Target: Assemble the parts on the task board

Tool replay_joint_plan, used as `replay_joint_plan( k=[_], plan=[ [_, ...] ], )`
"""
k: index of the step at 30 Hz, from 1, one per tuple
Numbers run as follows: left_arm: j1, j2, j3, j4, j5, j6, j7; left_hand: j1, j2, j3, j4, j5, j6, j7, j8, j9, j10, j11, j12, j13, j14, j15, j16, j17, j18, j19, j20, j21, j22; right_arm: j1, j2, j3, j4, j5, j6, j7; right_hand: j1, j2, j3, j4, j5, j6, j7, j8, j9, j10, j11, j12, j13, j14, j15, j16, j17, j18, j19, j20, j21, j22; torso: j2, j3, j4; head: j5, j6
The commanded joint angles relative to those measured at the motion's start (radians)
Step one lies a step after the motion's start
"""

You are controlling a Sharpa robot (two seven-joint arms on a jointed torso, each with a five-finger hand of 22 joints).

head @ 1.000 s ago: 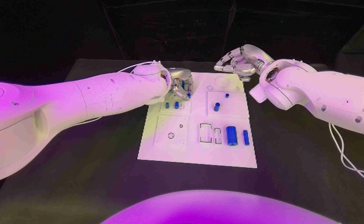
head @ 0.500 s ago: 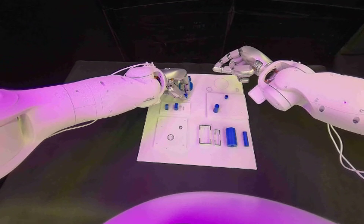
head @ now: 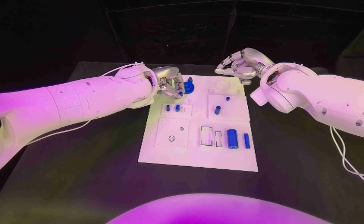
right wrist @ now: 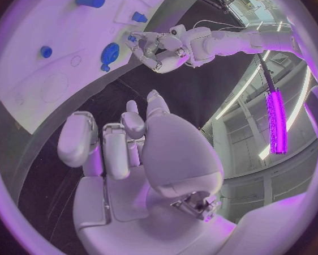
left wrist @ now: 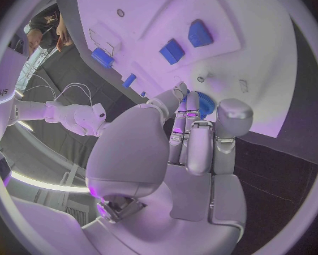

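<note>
Left hand [head: 171, 85]: I see its fingers [left wrist: 189, 114] pinching the blue gear [head: 188, 85] over the task board [head: 199, 150] far edge.
Right hand [head: 236, 66]: fingers curled, holding nothing, beyond the board.

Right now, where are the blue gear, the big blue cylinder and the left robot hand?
Blue gear [right wrist: 111, 52], right wrist view, on its toothed face.
Big blue cylinder [head: 232, 139], head view, on the middle of its side.
Left robot hand [head: 170, 83], head view, on the silver fingers beside the gear.
</note>
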Motion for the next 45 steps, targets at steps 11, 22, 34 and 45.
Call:
replay_joint_plan(
  k=[11, 22, 34, 45],
  plan=[
    [0.0, -0.041, 0.0, 0.011, 0.017, 0.029, -0.009, -0.011, -0.008, 0.008, -0.002, -0.002, 0.008, -0.001, -0.006, -0.001, 0.012, -0.001, -0.007, -0.003, 0.02, -0.006, -0.001, -0.002, -0.011, 0.004, -0.004, 0.009, 0.005, 0.0, 0.001, 0.0, -0.001, -0.002, 0.002, 0.007, 0.004, 0.007, -0.006, 0.002, 0.006, -0.004, -0.003, 0.006, 0.002, -0.006, 0.003, 0.003, -0.001, 0.057, 0.006, -0.004, 0.023, 0.005, 0.0, 0.001, -0.003, 0.0, 0.002, 0.0003, -0.0029, 0.002, 0.0],
    [-0.002, -0.036, -0.001, 0.0, 0.017, 0.035, -0.012, -0.012, -0.008, 0.008, -0.002, -0.002, 0.008, -0.001, -0.007, -0.002, 0.013, -0.001, -0.007, -0.003, 0.02, -0.006, -0.001, -0.002, -0.01, 0.004, -0.004, 0.009, 0.004, 0.0, 0.001, 0.0, -0.001, -0.002, 0.001, 0.007, 0.004, 0.007, -0.007, 0.002, 0.006, -0.004, -0.003, 0.006, 0.002, -0.007, 0.003, 0.002, -0.002, 0.057, 0.006, -0.004, 0.023, 0.005, -0.001, 0.001, -0.003, -0.001, 0.002, 0.0009, -0.0034, 0.003, -0.001],
    [-0.011, -0.024, -0.001, -0.006, 0.017, 0.042, -0.01, -0.017, -0.012, 0.008, -0.002, -0.002, 0.008, -0.001, -0.009, -0.003, 0.015, 0.0, -0.01, -0.005, 0.02, -0.005, 0.0, -0.001, -0.011, 0.004, -0.003, 0.01, 0.006, 0.0, 0.001, 0.0, -0.002, -0.002, -0.002, 0.011, 0.013, 0.01, -0.017, 0.008, 0.008, -0.005, -0.003, 0.008, 0.002, -0.079, 0.002, -0.11, -0.114, 0.043, 0.005, -0.041, -0.033, 0.016, -0.028, 0.001, -0.037, -0.059, 0.002, 0.0008, -0.0033, 0.002, -0.002],
    [-0.014, -0.019, -0.001, -0.012, 0.017, 0.048, -0.013, -0.017, -0.012, 0.008, -0.002, -0.002, 0.008, -0.001, -0.009, -0.003, 0.015, 0.0, -0.01, -0.005, 0.02, -0.005, 0.0, -0.001, -0.011, 0.004, -0.003, 0.01, 0.006, 0.0, 0.004, 0.0, -0.006, 0.011, -0.02, 0.027, 0.057, 0.013, -0.058, 0.029, 0.009, -0.022, 0.009, 0.011, 0.001, -0.257, 0.018, -0.451, -0.446, -0.137, 0.019, -0.502, -0.548, 0.099, -0.282, 0.016, -0.443, -0.601, 0.002, -0.0001, -0.0031, 0.001, -0.003]
  ],
)
